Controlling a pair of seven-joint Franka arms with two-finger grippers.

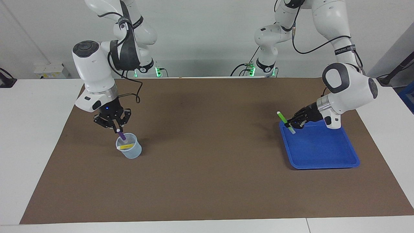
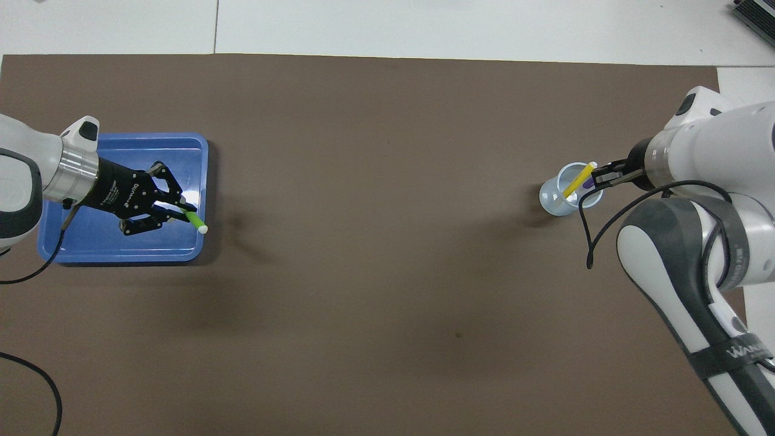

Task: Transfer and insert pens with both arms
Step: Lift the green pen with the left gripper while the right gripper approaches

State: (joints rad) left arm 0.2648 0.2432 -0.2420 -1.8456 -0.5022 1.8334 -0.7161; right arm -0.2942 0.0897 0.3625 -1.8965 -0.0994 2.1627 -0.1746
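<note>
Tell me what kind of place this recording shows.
Probably a robotics lab bench: two white arms mounted at a table with a brown mat, bare walls, and staged props only, a blue tray and a clear cup.

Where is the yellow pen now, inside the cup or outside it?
Inside. The yellow pen leans in the clear cup, its pale tip poking over the rim.

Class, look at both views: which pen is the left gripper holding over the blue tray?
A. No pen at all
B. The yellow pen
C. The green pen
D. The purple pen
C: the left gripper is shut on the green pen, lifted over the edge of the blue tray; the yellow pen sits in the clear cup and the purple pen is at the right gripper.
</note>
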